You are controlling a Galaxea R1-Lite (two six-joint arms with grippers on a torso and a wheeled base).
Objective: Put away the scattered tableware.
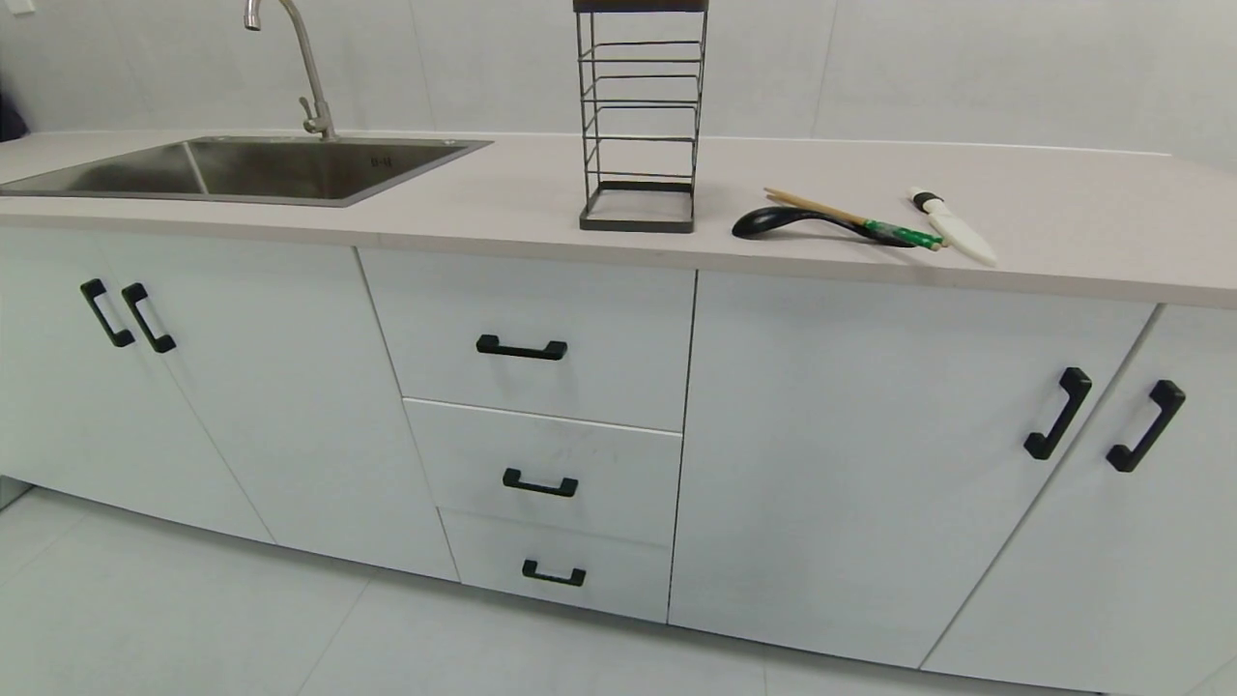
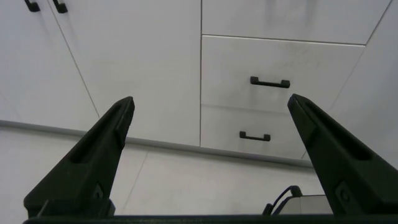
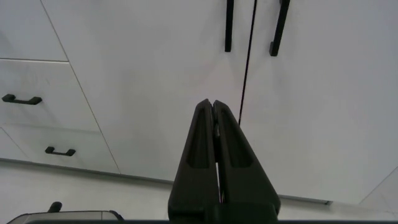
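Spoon (image 1: 773, 222), chopsticks (image 1: 821, 208), knife (image 1: 957, 230) lying on desk (image 1: 435, 203), right of centre in head view, long axes slanting upper-left to lower-right. Wrist views facing drawers (image 2: 280, 68): left end effector (image 2: 210, 99) spread apart, right end effector (image 3: 213, 102) pressed together.

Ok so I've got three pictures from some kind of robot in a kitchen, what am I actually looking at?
This is a two-armed robot facing a kitchen counter. The big picture comes from a camera on its head; the other two from cameras on its wrists, facing the cabinet fronts. The black prongs are its hands: the left hand is open, the right hand shut, both empty. On the counter lie a black spoon, chopsticks and a white utensil, near a wire rack and a sink.
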